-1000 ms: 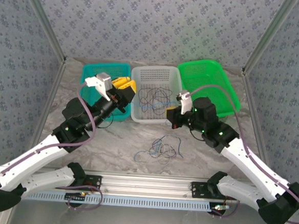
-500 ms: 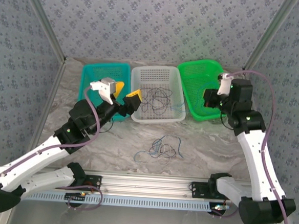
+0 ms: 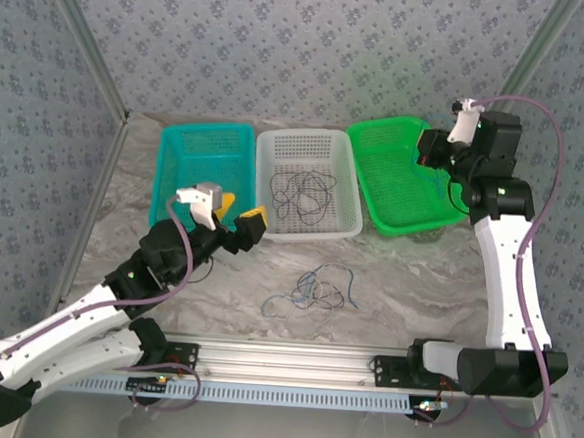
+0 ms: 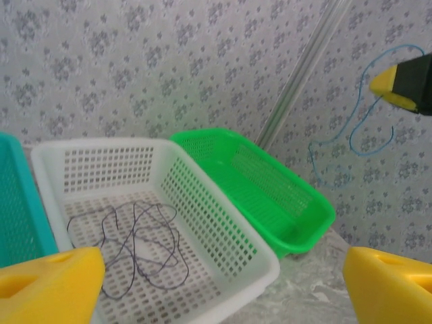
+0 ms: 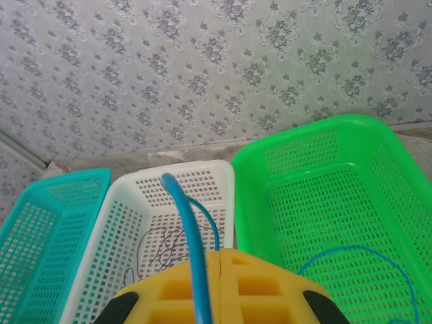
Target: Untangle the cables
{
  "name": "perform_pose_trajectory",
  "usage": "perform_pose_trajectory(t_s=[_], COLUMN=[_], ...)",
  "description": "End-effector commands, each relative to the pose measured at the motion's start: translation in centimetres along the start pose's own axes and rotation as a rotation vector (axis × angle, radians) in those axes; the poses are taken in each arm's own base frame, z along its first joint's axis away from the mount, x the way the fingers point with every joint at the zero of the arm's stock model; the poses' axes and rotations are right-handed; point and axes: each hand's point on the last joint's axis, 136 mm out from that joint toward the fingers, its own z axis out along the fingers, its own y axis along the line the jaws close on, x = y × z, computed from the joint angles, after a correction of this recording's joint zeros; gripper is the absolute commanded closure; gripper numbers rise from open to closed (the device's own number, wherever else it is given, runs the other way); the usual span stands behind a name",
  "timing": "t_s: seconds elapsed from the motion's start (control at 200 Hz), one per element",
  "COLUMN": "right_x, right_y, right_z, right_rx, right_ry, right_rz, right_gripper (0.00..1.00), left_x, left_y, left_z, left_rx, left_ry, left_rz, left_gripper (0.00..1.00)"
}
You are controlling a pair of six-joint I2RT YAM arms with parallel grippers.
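Now, on the left, our left claw (image 3: pixel 240 211) is wide open and holds nothing. It sits near the front of the white basket (image 3: pixel 313 135). A dark cable (image 3: pixel 299 191) lies curled inside that basket, so we think that one is sorted. A small knot of cables (image 3: pixel 312 289) lies on the bench (image 3: pixel 418 278), likely our next pick. On the right, our right claw (image 3: pixel 429 153) is pinched tight on a blue cable (image 5: pixel 192 243). We hold it up above the green basket (image 3: pixel 389 124), probably to drop it in.
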Motion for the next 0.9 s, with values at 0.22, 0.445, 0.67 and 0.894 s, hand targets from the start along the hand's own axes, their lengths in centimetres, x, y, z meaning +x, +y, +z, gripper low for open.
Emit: perform_pose_trajectory(t_s=[0.22, 0.445, 0.67, 0.894], right_x=[-0.1, 2.8, 6.7, 9.9], right_y=[-3.0, -5.1, -7.2, -9.1], right_z=[3.4, 7.1, 10.2, 12.2], right_rx=[0.059, 0.065, 0.086, 0.105], right_ry=[0.032, 0.148, 0.260, 0.346], right_rz=[0.015, 0.019, 0.065, 0.119], right_gripper=[1.00, 1.00, 1.00, 0.95], left_x=[5.3, 7.0, 10.1, 11.7], left_y=[2.2, 2.5, 2.9, 2.6], left_z=[-0.5, -1.0, -0.9, -0.6], left_rx=[-0.029, -0.030, -0.040, -0.058], left_ry=[0.099, 0.162, 0.236, 0.276], left_rz=[-0.129, -0.143, -0.175, -0.147], left_gripper=[0.09, 0.09, 0.09, 0.09])
